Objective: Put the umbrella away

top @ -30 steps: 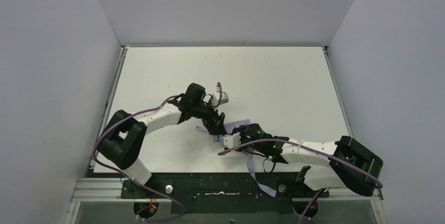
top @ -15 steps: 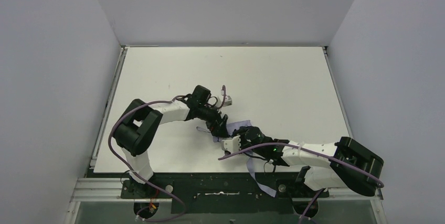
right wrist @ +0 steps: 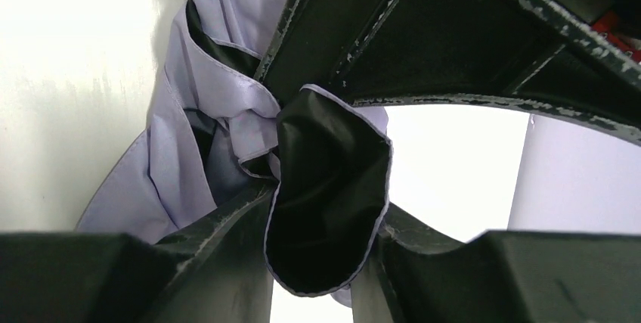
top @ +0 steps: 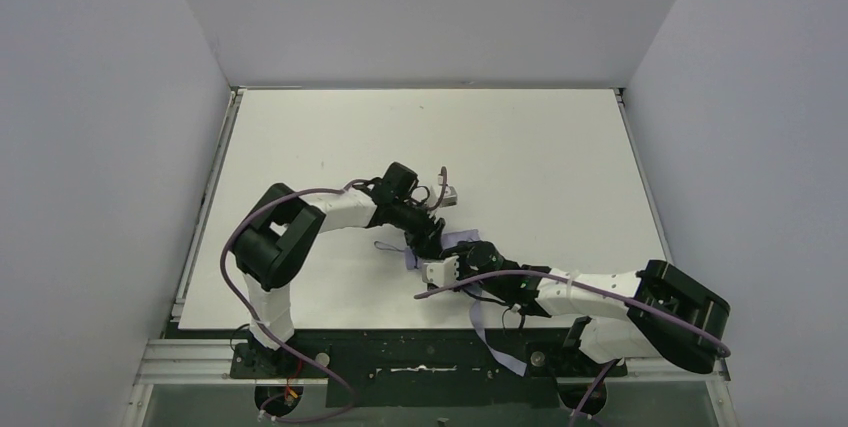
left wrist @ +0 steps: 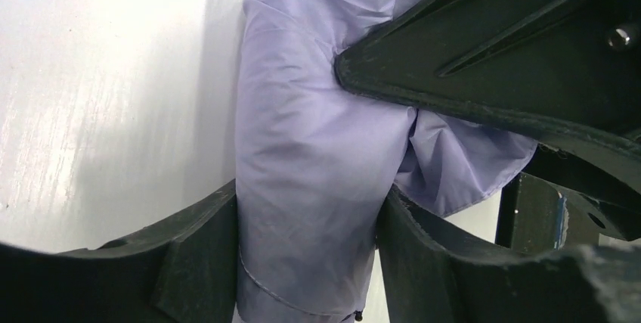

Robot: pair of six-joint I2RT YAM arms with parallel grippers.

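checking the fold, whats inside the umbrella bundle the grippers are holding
Only bunched umbrella fabric, lavender outside, black inside, clamped by left gripper and right gripper. Anything deeper is covered.

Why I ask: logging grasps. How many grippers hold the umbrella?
2. The left gripper clamps the umbrella by its lavender fabric; the right gripper clamps a black fold of it.

Soft, even light from overhead fills the top view: the white table (top: 540, 147) is bright without hard glare, the walls (top: 100, 147) flat grey, and my arms (top: 340, 209) throw only faint shadows. My left wrist view shows streaky glare on the table at left; the lavender umbrella (left wrist: 302, 187) is sharp, my left fingers (left wrist: 151, 277) dark and slightly soft. In my right wrist view backlight burns white, leaving my right fingers (right wrist: 113, 277) near silhouettes
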